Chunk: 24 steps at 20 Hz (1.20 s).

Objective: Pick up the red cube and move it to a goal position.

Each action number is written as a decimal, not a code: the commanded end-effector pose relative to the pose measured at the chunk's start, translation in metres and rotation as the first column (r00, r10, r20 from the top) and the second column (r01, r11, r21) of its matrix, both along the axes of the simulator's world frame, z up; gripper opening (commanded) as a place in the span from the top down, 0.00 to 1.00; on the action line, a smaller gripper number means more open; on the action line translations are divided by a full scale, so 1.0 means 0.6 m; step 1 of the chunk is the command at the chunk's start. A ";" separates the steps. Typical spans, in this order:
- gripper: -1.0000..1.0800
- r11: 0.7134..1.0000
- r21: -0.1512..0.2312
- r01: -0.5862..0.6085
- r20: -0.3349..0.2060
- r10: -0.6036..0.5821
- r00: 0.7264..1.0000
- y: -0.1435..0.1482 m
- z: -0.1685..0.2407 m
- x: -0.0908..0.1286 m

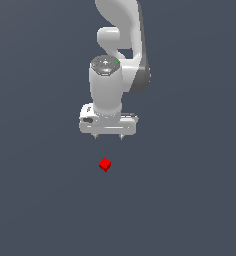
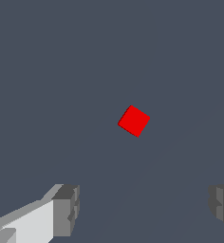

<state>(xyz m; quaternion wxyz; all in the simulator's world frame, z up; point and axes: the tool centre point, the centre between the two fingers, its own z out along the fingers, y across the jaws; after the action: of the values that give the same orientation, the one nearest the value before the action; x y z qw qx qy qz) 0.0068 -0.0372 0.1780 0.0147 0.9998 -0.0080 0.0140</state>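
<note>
Your claw (image 1: 108,136) hung released, jaws spread wide and holding nothing. The cube (image 1: 105,164) lay on the worktop (image 1: 190,200) apart from it, ahead of the fingertips (image 2: 66,209) rather than between them, its faces turned diagonal to the jaws.

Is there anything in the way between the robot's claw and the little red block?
No. In both views only bare dark floor shows between the open gripper and the red cube.

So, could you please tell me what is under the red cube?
Only plain dark grey floor shows around the red cube; the patch directly beneath it is covered.
</note>
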 end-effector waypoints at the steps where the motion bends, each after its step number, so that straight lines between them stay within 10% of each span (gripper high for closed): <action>1: 0.04 1.000 0.000 0.000 0.000 0.000 1.000 0.000 0.000 0.000; 15: 0.04 0.989 0.007 0.150 -0.005 -0.150 0.989 -0.006 -0.069 0.024; 24: 0.04 0.923 0.019 0.384 -0.016 -0.384 0.923 -0.022 -0.180 0.059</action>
<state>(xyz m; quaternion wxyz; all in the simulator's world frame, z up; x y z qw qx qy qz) 0.0387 -0.0481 0.0810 0.0070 0.9831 -0.1828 0.0052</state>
